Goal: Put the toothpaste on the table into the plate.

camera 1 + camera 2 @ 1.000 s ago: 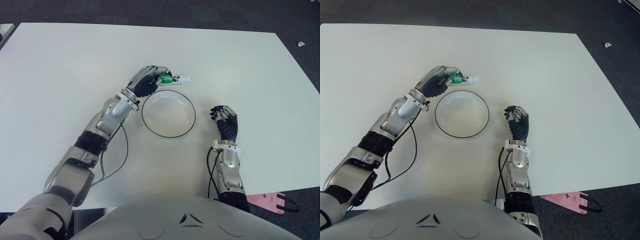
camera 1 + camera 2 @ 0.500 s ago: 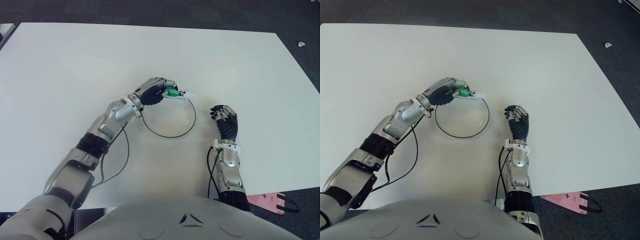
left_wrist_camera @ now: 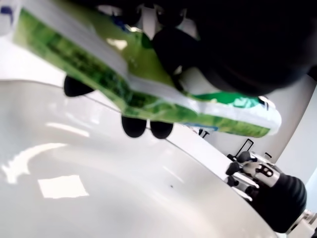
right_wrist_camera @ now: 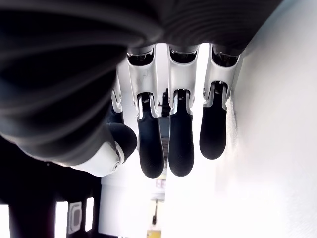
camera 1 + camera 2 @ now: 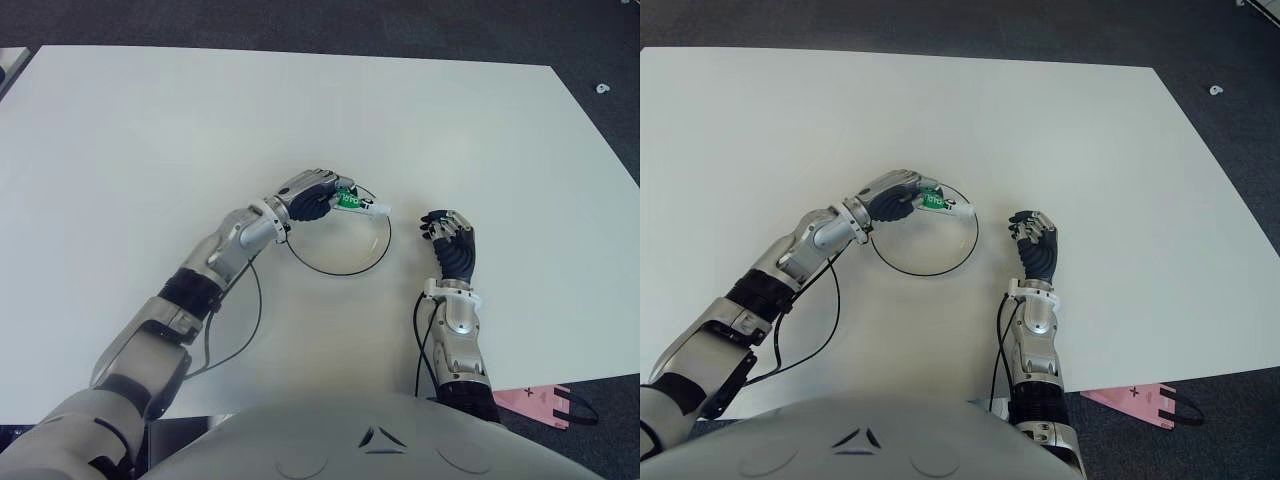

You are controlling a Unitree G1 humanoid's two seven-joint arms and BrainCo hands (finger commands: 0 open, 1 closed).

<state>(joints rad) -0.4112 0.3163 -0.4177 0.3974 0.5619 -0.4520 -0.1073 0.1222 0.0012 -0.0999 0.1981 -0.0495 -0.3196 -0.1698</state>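
Note:
A green and white toothpaste tube (image 5: 354, 202) is held in my left hand (image 5: 310, 194), whose fingers are shut on it. The tube hangs over the far part of the round white plate (image 5: 330, 259) with a dark rim, its white cap end pointing right. The left wrist view shows the tube (image 3: 148, 94) close above the plate's white inside (image 3: 99, 198). My right hand (image 5: 450, 245) shows to the right of the plate, fingers relaxed and holding nothing; its fingers (image 4: 171, 144) show in its own wrist view.
The white table (image 5: 150, 130) spreads wide around the plate. A black cable (image 5: 245, 320) loops on the table beside my left forearm. A pink object (image 5: 545, 400) lies on the dark floor past the table's near right edge.
My left hand has carried the toothpaste from the table beyond the plate's far rim to above the plate, moving toward me and slightly right. The right hand has not moved.

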